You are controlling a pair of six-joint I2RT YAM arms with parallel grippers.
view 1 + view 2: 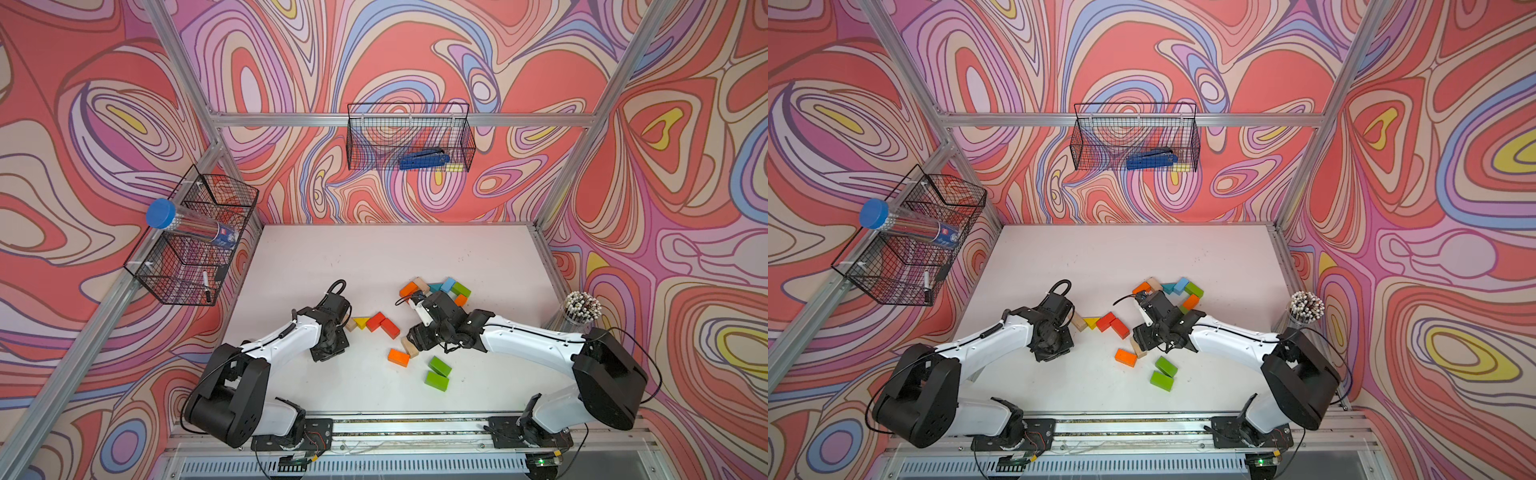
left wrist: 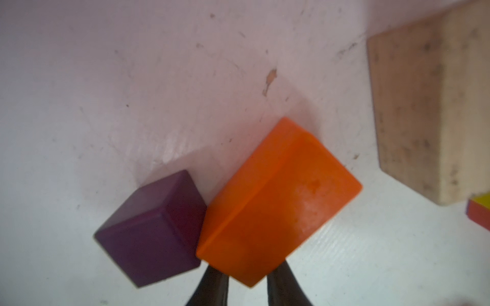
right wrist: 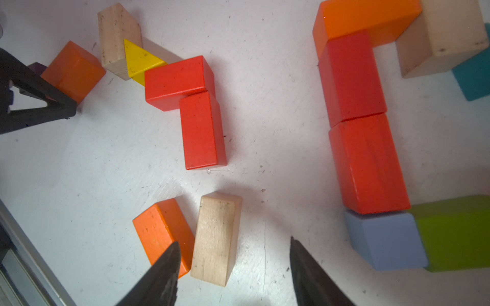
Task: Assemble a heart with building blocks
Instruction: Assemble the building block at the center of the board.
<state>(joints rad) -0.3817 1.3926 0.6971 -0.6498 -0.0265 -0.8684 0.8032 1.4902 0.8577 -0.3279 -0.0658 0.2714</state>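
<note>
Glossy painted wooden blocks [image 3: 202,129], bare wood brick [image 3: 216,238], scuffed matt tabletop [image 3: 79,172]

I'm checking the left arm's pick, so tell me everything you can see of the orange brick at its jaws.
The orange brick is a smooth, glossy painted block, seemingly wood, with softly rounded edges and faint scuffs on its broad top face. It lies on the white table, set askew to the left gripper, whose jaws flank its near end; whether they press it cannot be told. The purple cube touches one long side. The plain wooden block lies apart.
</note>
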